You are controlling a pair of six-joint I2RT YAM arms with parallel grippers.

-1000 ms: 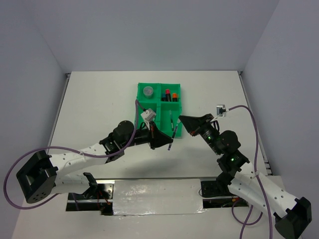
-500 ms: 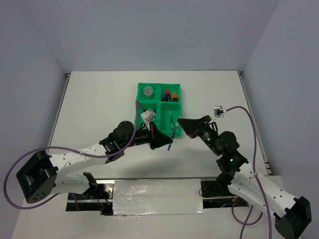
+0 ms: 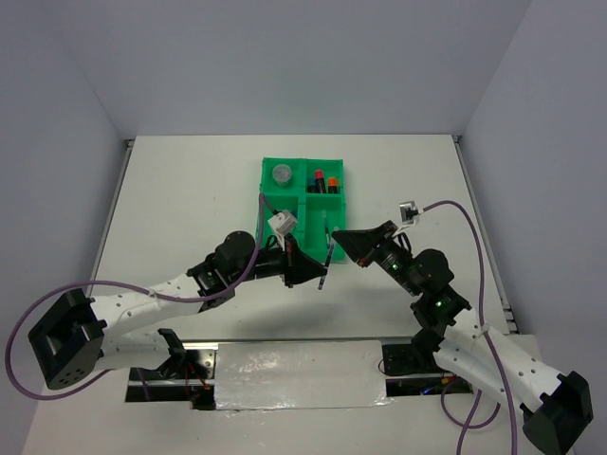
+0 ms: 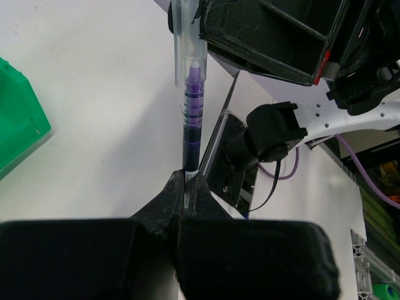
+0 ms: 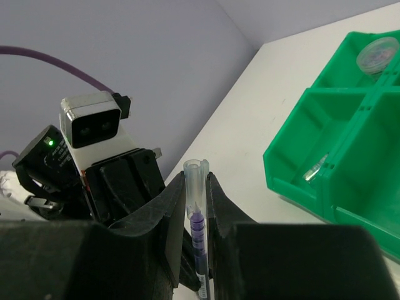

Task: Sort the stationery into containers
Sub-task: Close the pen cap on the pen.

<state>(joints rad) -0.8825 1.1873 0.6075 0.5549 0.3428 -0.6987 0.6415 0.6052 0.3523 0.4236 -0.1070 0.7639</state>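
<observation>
A thin pen with a purple tip (image 4: 192, 119) hangs over the table in front of the green tray (image 3: 270, 201). My left gripper (image 4: 187, 181) is shut on the pen's dark barrel. My right gripper (image 5: 195, 187) is shut on the pen's clear cap (image 5: 195, 181), and the pen's tip sits just inside the cap. From above, the pen (image 3: 325, 265) bridges the two grippers, left gripper (image 3: 319, 278) below and right gripper (image 3: 334, 242) above. The tray holds a grey disc (image 3: 282, 174) and a red-capped and an orange-capped marker. A small clear bottle (image 5: 315, 169) lies in a near compartment.
The left arm's white wrist camera (image 3: 283, 223) hangs over the tray's near left compartment. A purple cable (image 3: 455, 213) loops off the right arm. The table's near edge with the arm bases (image 3: 294, 374) lies just below both grippers.
My right gripper has moved a little left and toward the left gripper, with the cap. The left gripper and pen have shifted slightly.
</observation>
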